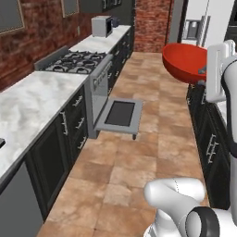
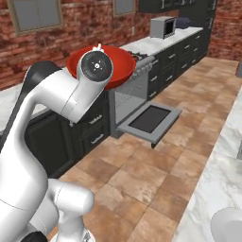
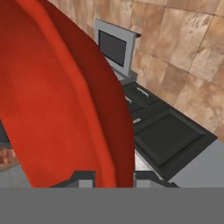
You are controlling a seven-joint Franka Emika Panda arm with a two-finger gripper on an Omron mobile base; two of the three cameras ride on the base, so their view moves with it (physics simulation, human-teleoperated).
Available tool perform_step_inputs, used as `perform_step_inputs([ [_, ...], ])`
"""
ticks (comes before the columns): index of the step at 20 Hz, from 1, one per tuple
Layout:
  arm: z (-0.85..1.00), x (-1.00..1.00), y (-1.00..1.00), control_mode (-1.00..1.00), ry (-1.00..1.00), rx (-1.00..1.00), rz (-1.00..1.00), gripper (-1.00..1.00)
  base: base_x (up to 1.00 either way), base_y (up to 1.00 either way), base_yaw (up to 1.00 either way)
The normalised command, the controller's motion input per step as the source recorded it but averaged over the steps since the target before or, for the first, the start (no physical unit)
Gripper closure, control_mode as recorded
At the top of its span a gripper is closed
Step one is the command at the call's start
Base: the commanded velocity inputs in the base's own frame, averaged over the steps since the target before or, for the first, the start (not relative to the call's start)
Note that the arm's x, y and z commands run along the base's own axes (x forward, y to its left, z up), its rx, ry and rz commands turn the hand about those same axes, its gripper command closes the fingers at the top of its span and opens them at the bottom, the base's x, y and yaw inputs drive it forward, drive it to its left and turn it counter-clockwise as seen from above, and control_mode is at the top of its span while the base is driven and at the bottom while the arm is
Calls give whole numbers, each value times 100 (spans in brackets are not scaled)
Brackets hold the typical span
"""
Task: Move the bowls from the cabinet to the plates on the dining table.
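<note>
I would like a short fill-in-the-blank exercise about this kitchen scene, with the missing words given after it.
1. The gripper is shut on the rim of a bowl whose colour is ____.
2. The door of the oven under the stove is ____.
3. The wall behind the microwave is made of ____.
4. The floor is covered with brown ____.

Missing words: red; open; brick; tiles

No readable text, label, brand, number or sign on anything in view.
</note>
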Motion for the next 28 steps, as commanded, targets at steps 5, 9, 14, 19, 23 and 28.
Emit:
perform_step_inputs([
  [5,0,0,0,100,0,0,0,100,0,0,-25],
  [9,0,0,0,100,0,0,0,100,0,0,-25],
  [14,0,0,0,100,0,0,0,100,0,0,-25],
  [19,0,0,0,100,0,0,0,100,0,0,-25],
  [23,0,0,0,100,0,0,0,100,0,0,-25],
  [28,0,0,0,100,0,0,0,100,0,0,-25],
])
